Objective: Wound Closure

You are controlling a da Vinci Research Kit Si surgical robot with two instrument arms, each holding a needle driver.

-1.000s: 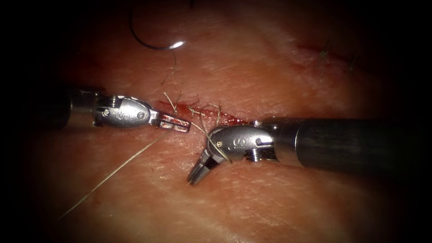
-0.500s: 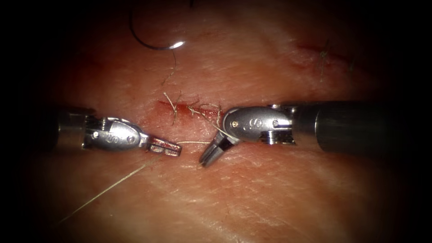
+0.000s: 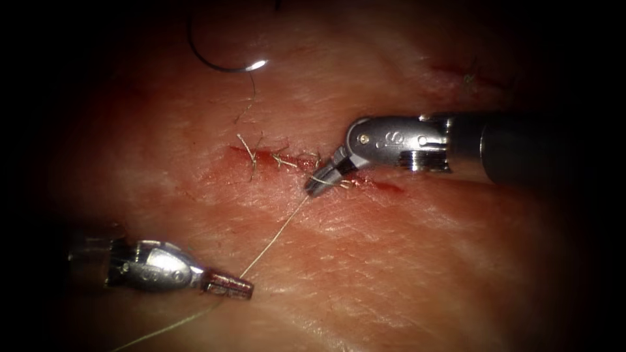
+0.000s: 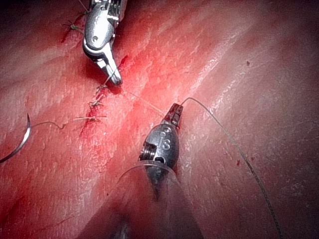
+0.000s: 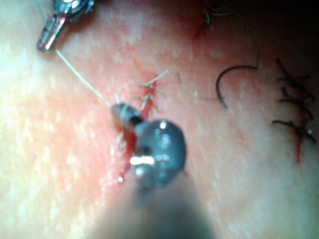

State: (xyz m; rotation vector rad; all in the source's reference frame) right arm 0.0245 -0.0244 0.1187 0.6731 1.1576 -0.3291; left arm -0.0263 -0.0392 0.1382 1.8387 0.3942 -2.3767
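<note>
Left tool [image 3: 228, 285]: low on the tissue [image 3: 404, 261], below and left of the cut [image 3: 293, 160]. Jaws together on the thread [image 3: 274, 233], gripped at the tip. Also seen in the left wrist view [image 4: 173, 115], thread arching off the tip. Set well away from the cut, apparently to hold its strand taut.

Thread: one straight, tight run from the left tool up and right to the right tool at the cut. A slack tail leaves the left tool toward the lower left. A second fine strand climbs from the cut's left end to the needle.

Needle [image 3: 218, 62]: lying free on the tissue, well above the cut and toward its left end; held by neither tool, not in the tissue. Its curve also shows in the left wrist view [image 4: 20, 142] and the right wrist view [image 5: 227, 82]. Parked clear, likely because the work in hand is on thread alone.

Cut: short, horizontal, red fluid along it, several pale stitch ends [image 3: 251, 153] standing up on its left half.

Right tool [image 3: 321, 184]: tip down on the cut, just right of the stitch ends. Jaws together, clamped on the thread at the tissue surface; confirmed close up [image 5: 127, 114] and from the left wrist view [image 4: 113, 74]. With the two tools far apart and the line between them straight, the arrangement reads as tension laid on a knot at the cut, though the knot itself is too small to make out.
</note>
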